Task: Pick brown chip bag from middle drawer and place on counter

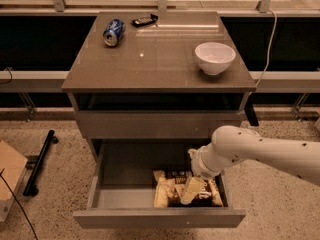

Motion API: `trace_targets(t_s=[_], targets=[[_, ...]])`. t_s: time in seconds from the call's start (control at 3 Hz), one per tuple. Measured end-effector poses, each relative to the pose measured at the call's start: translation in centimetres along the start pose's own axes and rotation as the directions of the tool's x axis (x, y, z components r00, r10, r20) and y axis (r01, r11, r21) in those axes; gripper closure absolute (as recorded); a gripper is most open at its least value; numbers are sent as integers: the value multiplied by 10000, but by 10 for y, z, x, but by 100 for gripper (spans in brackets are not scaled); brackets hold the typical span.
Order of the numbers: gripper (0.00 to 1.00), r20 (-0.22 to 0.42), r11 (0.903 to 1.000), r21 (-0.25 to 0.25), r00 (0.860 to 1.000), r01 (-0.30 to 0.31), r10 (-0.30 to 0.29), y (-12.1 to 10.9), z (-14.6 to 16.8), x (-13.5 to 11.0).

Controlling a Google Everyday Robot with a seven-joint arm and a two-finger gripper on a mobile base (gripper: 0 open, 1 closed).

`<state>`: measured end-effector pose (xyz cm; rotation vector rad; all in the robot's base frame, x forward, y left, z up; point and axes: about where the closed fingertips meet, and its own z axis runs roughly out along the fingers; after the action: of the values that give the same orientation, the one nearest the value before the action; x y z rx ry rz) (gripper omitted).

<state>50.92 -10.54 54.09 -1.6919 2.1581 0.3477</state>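
We locate the gripper (192, 189) low over the bag (167, 191), apparently touching it, in the drawer (150, 218); it is open, not gripping. Risk: crinkly film slips on lift, dropping short of the counter (160, 59).

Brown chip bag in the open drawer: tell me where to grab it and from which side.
I'd take the brown chip bag from straight above, pinching across its dark middle. It lies flat on the middle drawer floor, near the front and right walls, so those block a sideways approach, and its crinkly top gives something to pinch. The claw hangs low over its right half.
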Motion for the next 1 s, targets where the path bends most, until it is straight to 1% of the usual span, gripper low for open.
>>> trace_targets(t_s=[0.33,0.67,1.0], targets=[[0,42,10000,-9,10000,-16,16,0,2,0],[0,378,9991,258,9987,-347,337,-9,9,3],[0,583,9966,571,9968,-586,553,-24,22,6]])
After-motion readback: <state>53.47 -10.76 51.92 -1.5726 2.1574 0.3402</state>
